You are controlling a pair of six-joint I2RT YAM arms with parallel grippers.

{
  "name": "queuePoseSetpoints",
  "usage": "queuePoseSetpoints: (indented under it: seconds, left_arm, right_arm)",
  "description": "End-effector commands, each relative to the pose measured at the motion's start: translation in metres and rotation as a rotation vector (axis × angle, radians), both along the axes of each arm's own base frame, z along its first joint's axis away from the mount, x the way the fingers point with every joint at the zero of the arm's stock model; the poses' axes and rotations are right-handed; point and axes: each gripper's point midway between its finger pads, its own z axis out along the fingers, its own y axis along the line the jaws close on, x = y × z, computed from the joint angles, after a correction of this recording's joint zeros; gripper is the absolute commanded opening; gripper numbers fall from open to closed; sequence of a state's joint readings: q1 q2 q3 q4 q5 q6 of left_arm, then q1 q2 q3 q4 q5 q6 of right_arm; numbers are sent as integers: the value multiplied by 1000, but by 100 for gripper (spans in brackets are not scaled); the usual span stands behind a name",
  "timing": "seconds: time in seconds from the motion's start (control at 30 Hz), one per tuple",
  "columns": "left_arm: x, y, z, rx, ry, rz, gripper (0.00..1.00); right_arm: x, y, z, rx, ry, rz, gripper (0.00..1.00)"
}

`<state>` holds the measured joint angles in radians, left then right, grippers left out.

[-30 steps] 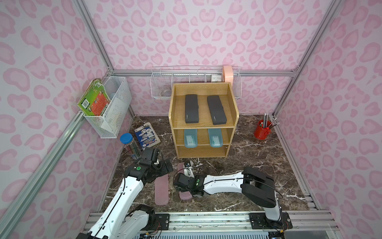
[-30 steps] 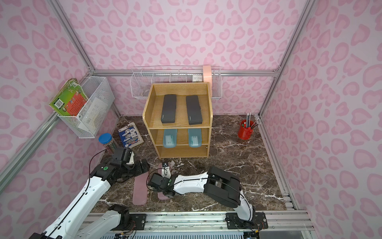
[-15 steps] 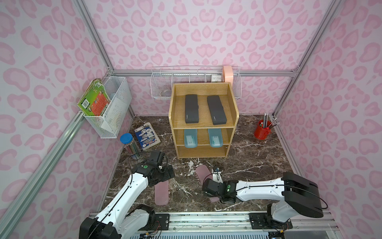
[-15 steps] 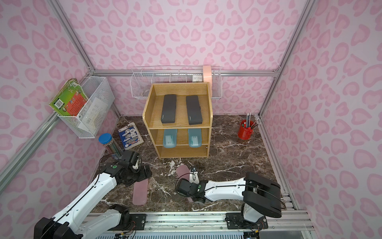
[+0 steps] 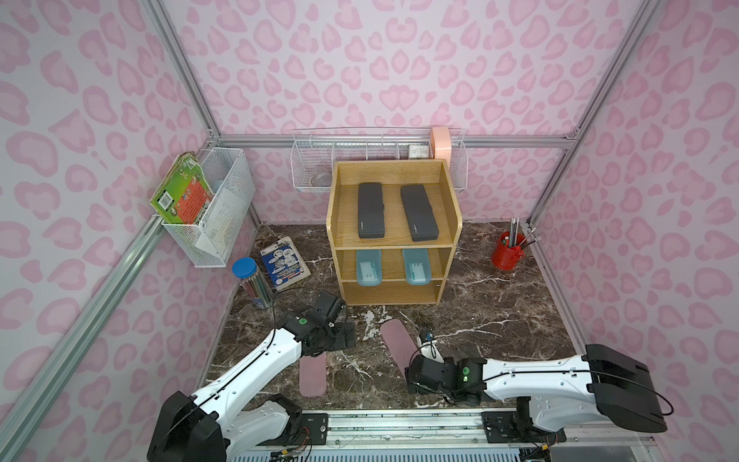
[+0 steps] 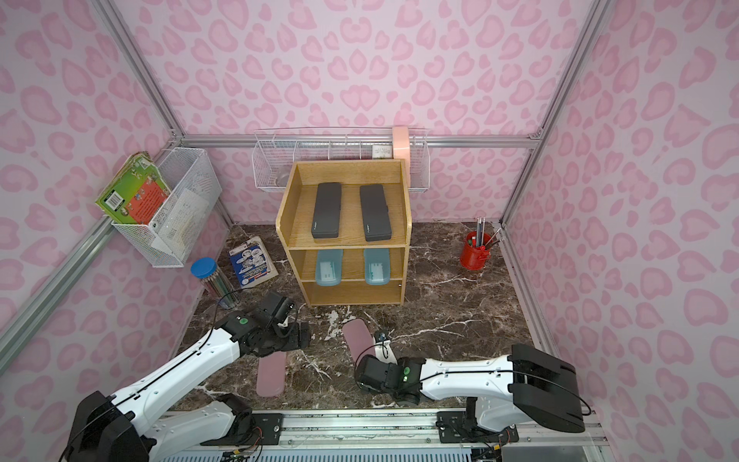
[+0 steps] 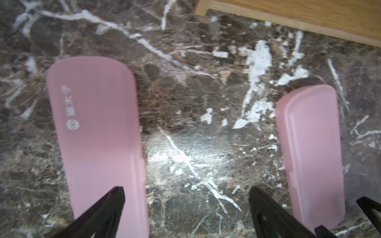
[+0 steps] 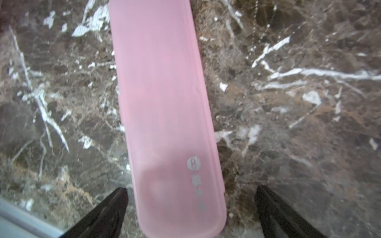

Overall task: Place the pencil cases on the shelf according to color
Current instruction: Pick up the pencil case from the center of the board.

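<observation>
**Shelf** (image 5: 394, 294): oak-coloured, three tiers, set at the back of the marble tabletop (image 5: 492, 320).
- Top tier: two black pencil cases (image 5: 370, 216) (image 5: 419, 218), laid flat side by side.
- Middle tier: two teal pencil cases (image 5: 368, 272) (image 5: 416, 271), laid side by side with their near ends at the front edge.

**Left pink pencil case** (image 5: 313, 375): laid flat on the tabletop in front of the shelf. Its far end is hidden under the left gripper (image 5: 340, 336).

**Right pink pencil case** (image 5: 398, 344): laid flat and slightly angled, apart from the other pink case.

**Left gripper**: jaws are held apart and nothing is clamped. In the left wrist view one fingertip (image 7: 115, 197) overlaps the case edge; contact cannot be told.

**Right gripper** (image 8: 191, 188): jaws are spread wide. The near end of the right pink pencil case is seen between the fingers, and no grip is made.

**Other items**: a pencil tube (image 5: 252, 280) and a red cup (image 5: 508, 252) are stood on the tabletop.
</observation>
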<state>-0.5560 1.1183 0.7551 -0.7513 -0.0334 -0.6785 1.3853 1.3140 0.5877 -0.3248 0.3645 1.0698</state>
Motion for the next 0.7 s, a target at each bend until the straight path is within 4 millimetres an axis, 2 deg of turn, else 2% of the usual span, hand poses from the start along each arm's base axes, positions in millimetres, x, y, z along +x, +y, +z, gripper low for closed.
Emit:
queuePoseSetpoints:
  seconds: [0.0, 0.13, 0.33, 0.6, 0.67]
  left_arm:
    - [6, -6, 4, 17, -41, -13, 99]
    - [6, -9, 5, 20, -61, -9, 99]
    - [6, -15, 9, -34, -106, -23, 99]
    - [0, -7, 7, -9, -106, -22, 99]
    - [-2, -6, 6, -3, -104, -22, 99]
  right_arm:
    - [-9, -5, -1, 20, -16, 34, 99]
    - [-15, -4, -7, 46, -27, 77, 99]
    - [-10, -1, -17, -29, -52, 89, 99]
    - [-13, 10, -31, -37, -43, 124, 99]
    - [-14, 9, -37, -39, -33, 126, 96]
